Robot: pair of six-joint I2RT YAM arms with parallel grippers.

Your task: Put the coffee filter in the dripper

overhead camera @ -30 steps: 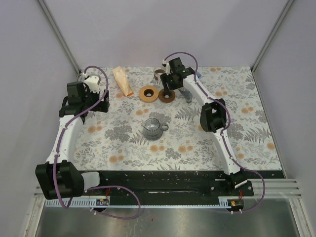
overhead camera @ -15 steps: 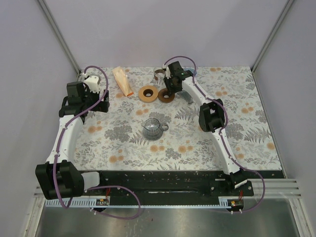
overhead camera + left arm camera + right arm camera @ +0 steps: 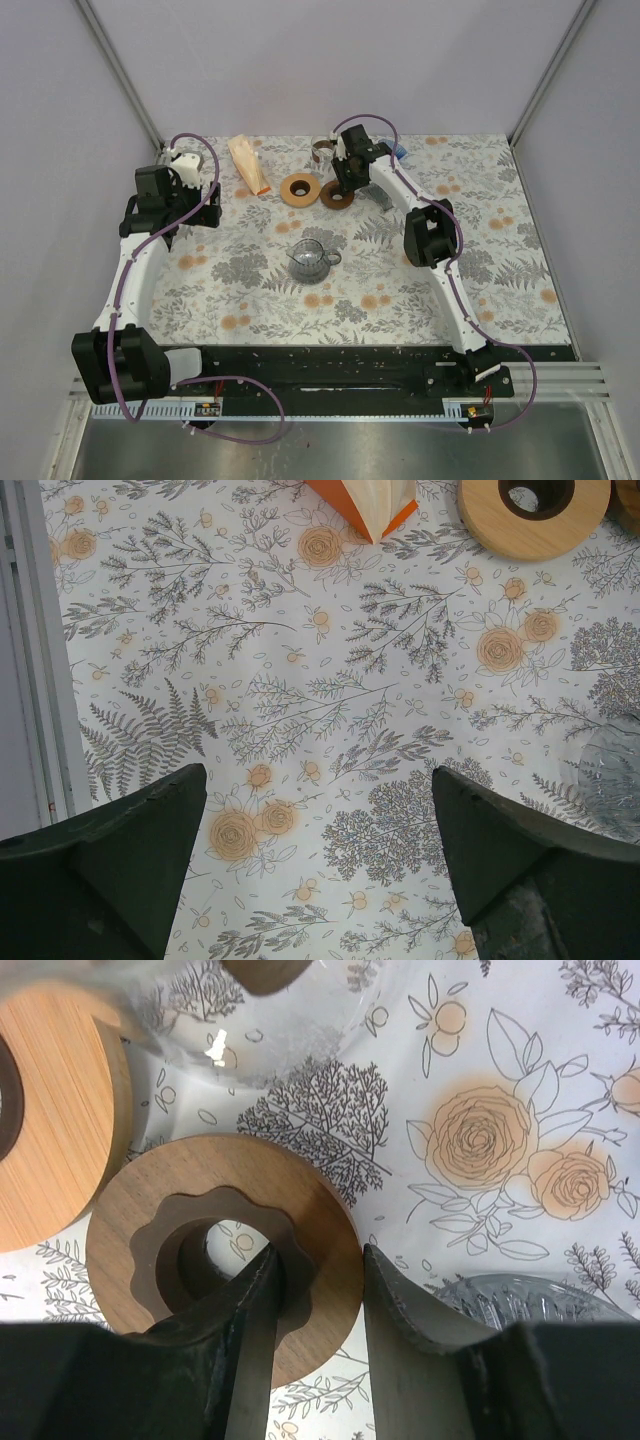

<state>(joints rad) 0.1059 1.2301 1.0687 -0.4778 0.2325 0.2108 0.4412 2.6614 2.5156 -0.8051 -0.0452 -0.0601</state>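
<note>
Filter (image 3: 250,165) lies at the back left of your table (image 3: 500,250), just left of the light ring (image 3: 299,189), with neither arm touching it. Next along, your right gripper (image 3: 318,1260) straddles the dark ring's (image 3: 130,1220) rim, 1 finger in the hole and 1 outside; you cannot tell whether it pinches. Your left gripper (image 3: 318,780) hangs spread wide above the cloth.

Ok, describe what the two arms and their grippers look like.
Both the left arm and right arm have white links, bulky black joints and a purple cable looping alongside. The left gripper and right gripper each end in two dark, wedge-shaped fingers.
</note>
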